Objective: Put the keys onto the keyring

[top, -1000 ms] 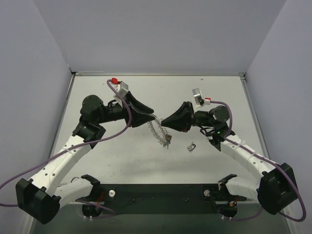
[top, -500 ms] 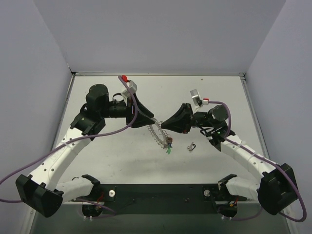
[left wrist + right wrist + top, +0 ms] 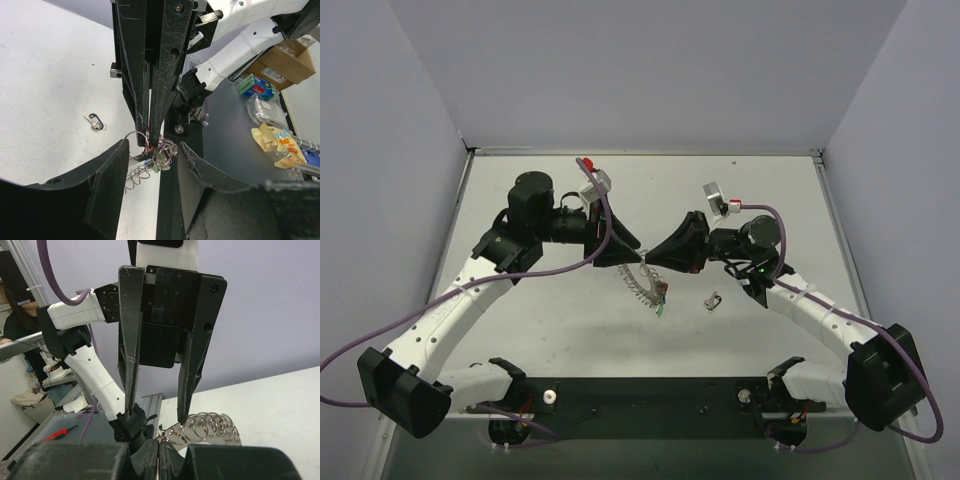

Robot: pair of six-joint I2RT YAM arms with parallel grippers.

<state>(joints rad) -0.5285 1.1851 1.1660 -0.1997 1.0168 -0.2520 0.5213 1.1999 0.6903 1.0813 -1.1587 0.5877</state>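
Note:
My right gripper (image 3: pixel 652 258) is shut on the keyring (image 3: pixel 640 282), a silvery coil of links that hangs from its tips above the table. In the right wrist view its closed tips (image 3: pixel 161 449) pinch a ring at the coil's (image 3: pixel 212 426) end. My left gripper (image 3: pixel 633 255) faces it tip to tip, open. Its fingers (image 3: pixel 131 365) straddle the pinched end, one tip close to the coil; contact is unclear. The left wrist view shows the ring bunch (image 3: pixel 161 152) between my open left gripper (image 3: pixel 152 150) fingers. Small keys (image 3: pixel 662 299) with coloured heads dangle on the coil. A dark grey metal piece (image 3: pixel 713 300) lies loose on the table.
The grey piece also shows in the left wrist view (image 3: pixel 93 121), left of the grippers. The white table (image 3: pixel 760 190) has purple walls behind and at both sides. A black bar (image 3: pixel 640 405) runs along the near edge between the arm bases.
My left arm has turned its gripper a little, keeping it at the right gripper's tips. The keyring still hangs below the meeting point. The right gripper shifted slightly left.

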